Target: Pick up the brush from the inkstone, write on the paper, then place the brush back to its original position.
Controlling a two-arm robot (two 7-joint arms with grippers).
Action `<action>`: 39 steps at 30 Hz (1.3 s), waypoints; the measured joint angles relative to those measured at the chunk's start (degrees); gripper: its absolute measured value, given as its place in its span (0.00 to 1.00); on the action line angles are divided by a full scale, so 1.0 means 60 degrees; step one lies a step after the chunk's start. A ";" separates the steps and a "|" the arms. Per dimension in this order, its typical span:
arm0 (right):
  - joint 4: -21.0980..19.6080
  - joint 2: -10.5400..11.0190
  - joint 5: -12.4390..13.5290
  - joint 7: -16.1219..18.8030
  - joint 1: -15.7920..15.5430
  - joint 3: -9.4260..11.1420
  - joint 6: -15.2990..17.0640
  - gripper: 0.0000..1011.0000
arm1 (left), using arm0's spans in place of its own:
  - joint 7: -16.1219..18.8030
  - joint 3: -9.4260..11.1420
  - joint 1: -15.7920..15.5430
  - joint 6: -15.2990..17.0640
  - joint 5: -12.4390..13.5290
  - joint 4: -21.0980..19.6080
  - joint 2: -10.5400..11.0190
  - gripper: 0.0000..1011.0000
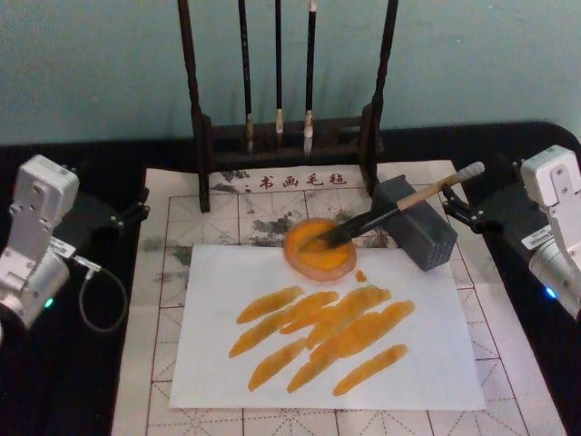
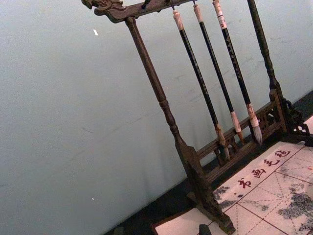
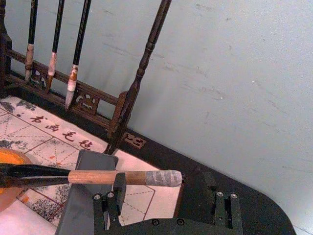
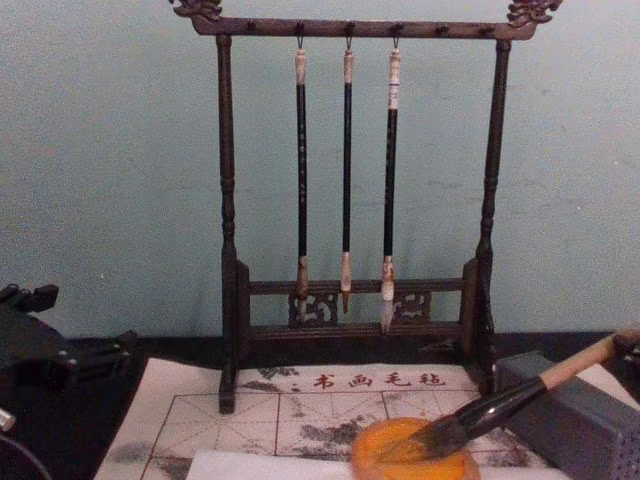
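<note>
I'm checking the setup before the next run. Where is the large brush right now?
In the head view the brush lies right of centre, bristles in the orange dish, handle propped on the grey block beside it.

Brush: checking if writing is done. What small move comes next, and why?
Probably draw the right gripper back from the brush: the paper already carries orange strokes, and it lies free, tip in the orange dish, handle on the grey block. The left gripper sits parked.

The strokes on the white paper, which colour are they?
Orange strokes on the paper; the head view shows them best.
</note>
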 joint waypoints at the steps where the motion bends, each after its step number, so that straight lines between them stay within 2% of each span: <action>1: 0.0000 0.0000 0.0000 0.0000 0.0000 0.0001 0.0001 0.99 | 0.0000 0.0000 0.0000 0.0000 0.0000 0.0000 0.0000 0.99; 39: 0.0007 0.0000 0.0006 0.0000 -0.0005 0.0007 0.0003 0.99 | 0.0000 0.0000 -0.0001 0.0000 0.0000 0.0000 0.0000 0.99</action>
